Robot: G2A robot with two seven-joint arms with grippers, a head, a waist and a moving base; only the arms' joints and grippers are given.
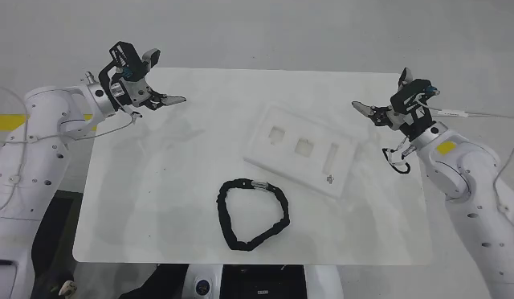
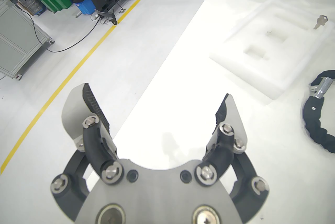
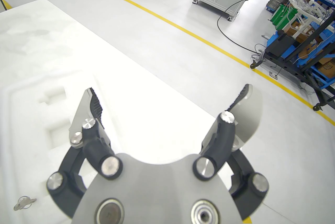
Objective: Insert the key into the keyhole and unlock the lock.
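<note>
The left gripper (image 2: 156, 94) has its jaws spread wide with nothing between them; its ribbed black pads (image 2: 96, 107) face each other across bare tabletop. It hangs above the far left corner of the white table (image 1: 161, 202), well apart from everything on it. The right gripper (image 3: 168, 89) is likewise spread wide and holds nothing, and it sits over the table's far right edge, just beyond the foam tray (image 1: 281, 161).

The key (image 1: 330, 178) lies flat on the white foam tray, on the raised surface near the tray's front right corner, beside the narrow slot and outside all three cut-outs. In the right wrist view it is close to that gripper's base. The tray rests at an angle in the middle right of the table.

The chain lock (image 1: 252, 214), wrapped in a black fabric sleeve, lies in a closed loop on the table in front of the tray, close to it but not touching. Its silver lock barrel (image 2: 322, 87) sits at the loop's far side, nearest the tray. Which way the keyhole faces cannot be made out
</note>
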